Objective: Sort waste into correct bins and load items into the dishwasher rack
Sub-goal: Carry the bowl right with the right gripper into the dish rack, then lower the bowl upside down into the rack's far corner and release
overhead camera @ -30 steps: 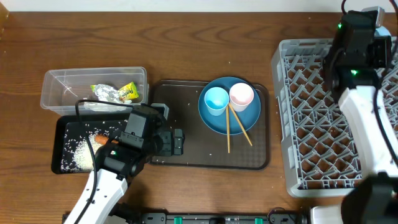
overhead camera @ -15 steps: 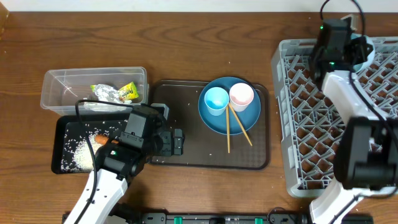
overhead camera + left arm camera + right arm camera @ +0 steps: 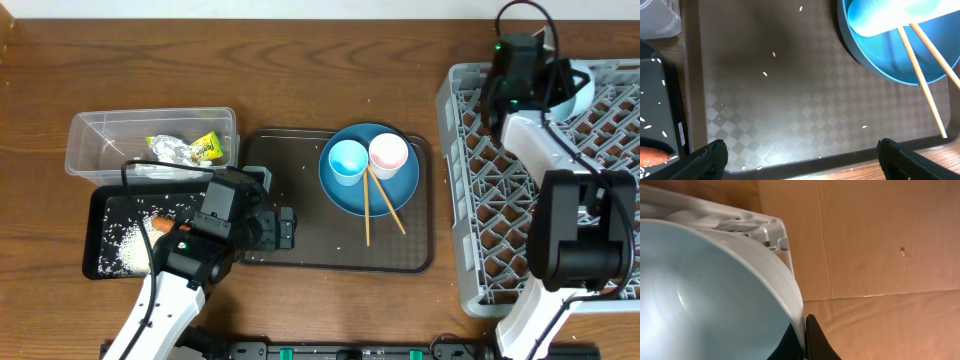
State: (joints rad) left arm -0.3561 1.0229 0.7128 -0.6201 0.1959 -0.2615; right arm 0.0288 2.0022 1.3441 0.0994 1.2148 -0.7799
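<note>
Just changed: over the last second the right arm has swung leftward along the back of the rack (image 3: pixel 470 150), and its wrist is now above the rear left part. The left arm has not moved.
Right end effector (image 3: pixel 805 341): narrow, pinching the rim of the bowl (image 3: pixel 705 295), which stands tilted on edge by the rack's back wall.
Meaning: the bowl looks nearly loaded. This step probably still needs it seated in the lattice and let go.
Left end effector (image 3: pixel 802 150): wide, holding nothing, hovering low over the bare left half of the brown tray (image 3: pixel 790 110).
Layout: on the desk (image 3: pixel 300 60), the tub (image 3: pixel 100 140) and black tray (image 3: pixel 105 205) are at left, the brown tray is in the middle, and the rack is at right.
Waste: the wrapper (image 3: pixel 190 150) lies in the tub. The carrot (image 3: pixel 160 224) and most of the rice (image 3: pixel 122 243) lie in the black tray. A few grains are scattered on the brown tray.
To load: the plate (image 3: pixel 345 190) on the brown tray's right half, carrying the blue cup (image 3: pixel 348 160) and pink cup (image 3: pixel 388 153) side by side. The chopsticks (image 3: pixel 367 215) run from the plate onto the tray.
In the way: the cups and chopsticks rest on the plate, so they likely have to come off first. The right arm's own links stretch over the rack's middle rows.
</note>
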